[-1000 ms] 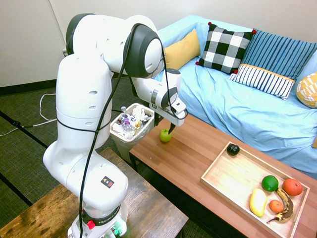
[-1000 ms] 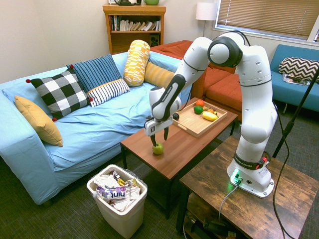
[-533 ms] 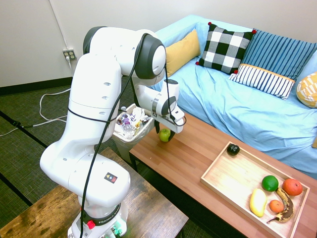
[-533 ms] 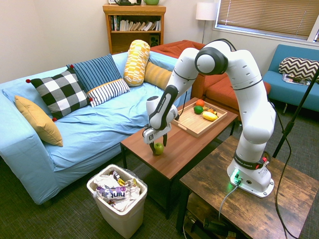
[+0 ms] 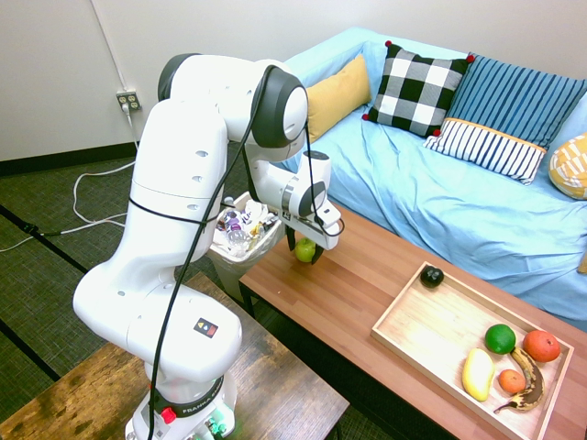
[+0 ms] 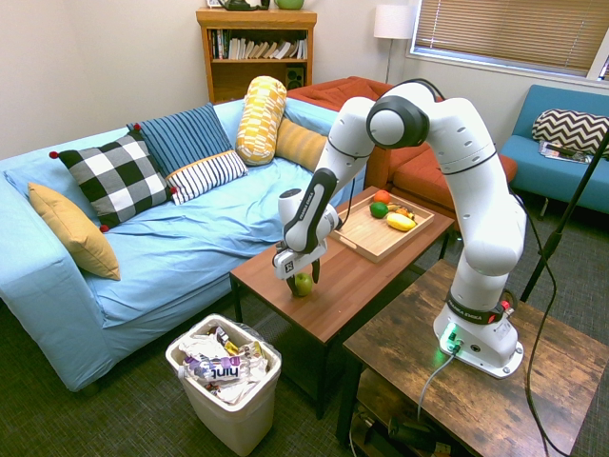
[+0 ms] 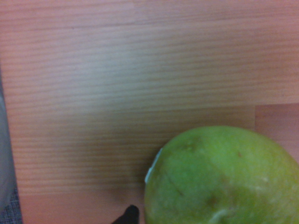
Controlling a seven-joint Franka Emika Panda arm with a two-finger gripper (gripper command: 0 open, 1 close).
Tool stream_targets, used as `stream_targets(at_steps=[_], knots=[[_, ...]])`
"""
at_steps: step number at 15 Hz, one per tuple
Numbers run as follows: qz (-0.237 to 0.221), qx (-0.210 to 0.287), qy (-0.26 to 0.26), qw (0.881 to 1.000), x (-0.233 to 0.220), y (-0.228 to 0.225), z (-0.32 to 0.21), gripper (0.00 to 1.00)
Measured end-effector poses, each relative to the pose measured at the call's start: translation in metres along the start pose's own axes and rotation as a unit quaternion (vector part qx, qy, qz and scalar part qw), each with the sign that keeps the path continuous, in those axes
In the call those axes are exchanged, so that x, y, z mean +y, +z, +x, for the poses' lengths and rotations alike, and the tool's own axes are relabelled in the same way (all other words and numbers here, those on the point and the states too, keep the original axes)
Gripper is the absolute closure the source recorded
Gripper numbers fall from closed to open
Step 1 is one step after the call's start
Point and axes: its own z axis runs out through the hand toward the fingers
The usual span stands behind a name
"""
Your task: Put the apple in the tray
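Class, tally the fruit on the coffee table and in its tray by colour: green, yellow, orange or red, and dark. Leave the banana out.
Green: 2 (apple, deeper-green fruit)
Yellow: 1 (long fruit)
Orange or red: 2 (large, small)
Dark: 1 (blackish fruit)
Total: 6

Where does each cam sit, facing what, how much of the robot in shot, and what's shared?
First exterior: high, near the arm's base, facing the blue sofa; arm and hand in shot.
Second exterior: high, beyond the wastebasket, facing bookshelf and window; arm and hand again, from the opposite side.
Wrist: on the wrist, looking closely at apple and tabletop; dark sliver at bottom edge.
Both exteriors share tray, apple, sofa, wastebasket.
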Motion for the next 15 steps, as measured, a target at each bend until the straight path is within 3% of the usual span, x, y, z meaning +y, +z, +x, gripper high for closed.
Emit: stream_targets(at_steps=[6,9,15], knots=[[0.015,0.012,0.003,1.0,-0.007,-0.013,0.008,1.0],[0.033,0.03,0.021,0.999,0.003,-0.055,0.031,1.0],[0.05,0.048,0.084,0.994,0.101,-0.133,0.113,1.0]])
